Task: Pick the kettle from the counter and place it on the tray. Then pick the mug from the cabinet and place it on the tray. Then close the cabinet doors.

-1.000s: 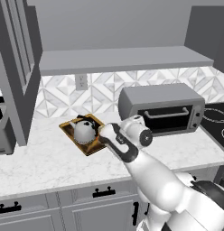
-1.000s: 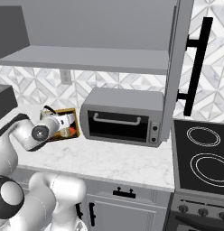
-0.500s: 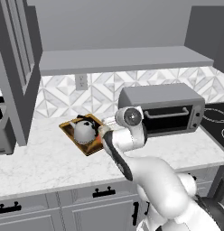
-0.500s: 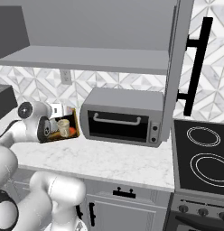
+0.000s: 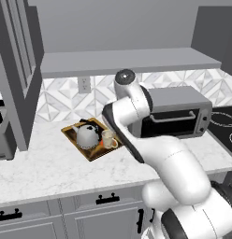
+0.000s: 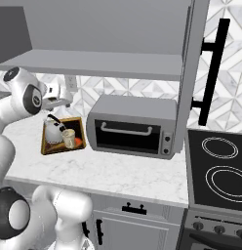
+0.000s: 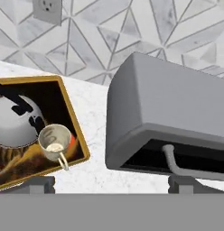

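The silver kettle (image 5: 87, 136) and the cream mug (image 5: 108, 138) stand side by side on the golden-rimmed tray (image 5: 67, 132) on the white counter (image 5: 43, 168). The hand view looks down on the kettle (image 7: 14, 121), the mug (image 7: 54, 140) and the tray (image 7: 72, 118). My gripper (image 7: 110, 184) is open with nothing between its fingers. It hangs high above the tray's right side, in front of the backsplash (image 6: 62, 100). The cabinet doors stand open: one at the left (image 5: 19, 70), one at the right (image 6: 191, 73). The cabinet shelf (image 5: 127, 61) is bare.
A large grey toaster oven (image 5: 176, 112) stands on the counter right of the tray, close under my hand (image 7: 168, 113). A black stove (image 6: 220, 166) lies further right. A wall outlet (image 7: 47, 9) sits above the tray. Grey drawers (image 5: 108, 205) run below the counter.
My hand has risen from beside the kettle and mug to well above the tray, with the elbow swinging up. Kettle and mug stay on the tray.
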Robot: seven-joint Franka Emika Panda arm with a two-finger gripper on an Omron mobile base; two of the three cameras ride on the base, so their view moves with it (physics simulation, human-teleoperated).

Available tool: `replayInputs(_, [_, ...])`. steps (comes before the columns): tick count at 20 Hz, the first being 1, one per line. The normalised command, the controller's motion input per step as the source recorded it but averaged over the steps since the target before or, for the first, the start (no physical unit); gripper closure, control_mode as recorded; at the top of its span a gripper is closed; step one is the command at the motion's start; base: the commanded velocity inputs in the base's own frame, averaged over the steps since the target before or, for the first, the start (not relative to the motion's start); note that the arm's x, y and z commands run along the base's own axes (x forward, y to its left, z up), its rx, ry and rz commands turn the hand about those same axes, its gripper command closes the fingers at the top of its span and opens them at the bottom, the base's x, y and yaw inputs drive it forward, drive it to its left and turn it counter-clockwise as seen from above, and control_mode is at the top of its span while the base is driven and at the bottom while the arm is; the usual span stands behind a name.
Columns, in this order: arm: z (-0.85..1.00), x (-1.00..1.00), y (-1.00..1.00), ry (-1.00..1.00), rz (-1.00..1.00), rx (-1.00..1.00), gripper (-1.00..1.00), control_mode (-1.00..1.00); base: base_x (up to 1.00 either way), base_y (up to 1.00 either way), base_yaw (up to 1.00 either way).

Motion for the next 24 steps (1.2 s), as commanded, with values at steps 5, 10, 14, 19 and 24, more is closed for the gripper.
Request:
replayInputs(5, [-0.86,-0.96,-0.81,-0.04,-0.13,0.14,-1.00,-1.00,0.00,0.00,0.00])
replayInputs(10, [-0.46,-0.79,-0.98,-0.18,-0.09,0.26,-1.00,-1.00,0.00,0.00,0.00])
replayInputs(14, [-0.24,-0.54,-1.00,-0.13,-0.13,0.26,-1.00,-1.00,0.00,0.00,0.00])
replayInputs(19, [-0.27,-0.52,-0.92,-0.19,-0.13,0.18,-1.00,-1.00,0.00,0.00,0.00])
replayInputs(24, [-0.24,-0.53,-0.66,-0.36,-0.15,0.14,-1.00,-1.00,0.00,0.00,0.00])
